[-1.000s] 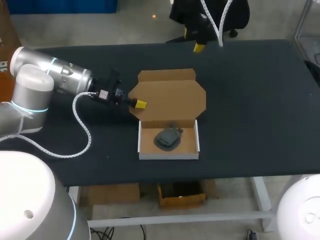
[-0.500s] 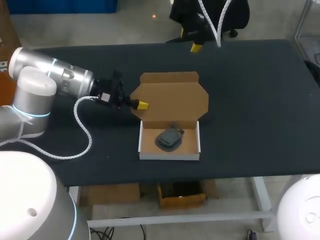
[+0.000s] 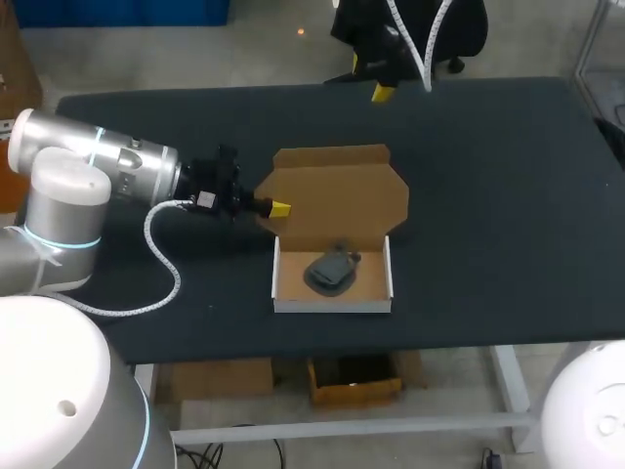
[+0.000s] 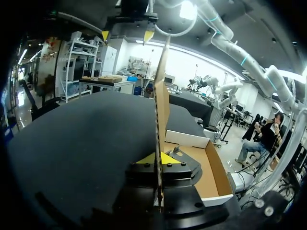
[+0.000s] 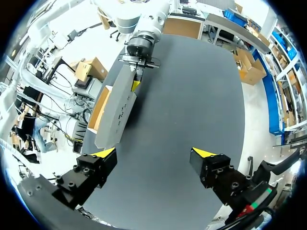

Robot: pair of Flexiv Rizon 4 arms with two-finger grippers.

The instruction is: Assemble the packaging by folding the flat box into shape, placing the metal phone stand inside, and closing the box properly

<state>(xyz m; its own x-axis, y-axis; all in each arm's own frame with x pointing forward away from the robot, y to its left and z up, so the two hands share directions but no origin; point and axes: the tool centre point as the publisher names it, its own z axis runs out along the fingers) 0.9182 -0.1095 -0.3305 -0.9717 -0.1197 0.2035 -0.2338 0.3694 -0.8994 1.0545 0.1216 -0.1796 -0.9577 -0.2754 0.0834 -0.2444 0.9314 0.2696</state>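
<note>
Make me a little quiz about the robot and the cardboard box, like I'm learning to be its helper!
1. True or false: the phone stand lies inside the box.
2. What are the fingers of the left gripper clamped on? A. the phone stand. B. the box's raised lid. C. nothing.
3. Fill in the gap: the fingers of the right gripper stand ____.
Key: 1 true; 2 B; 3 open.
</note>
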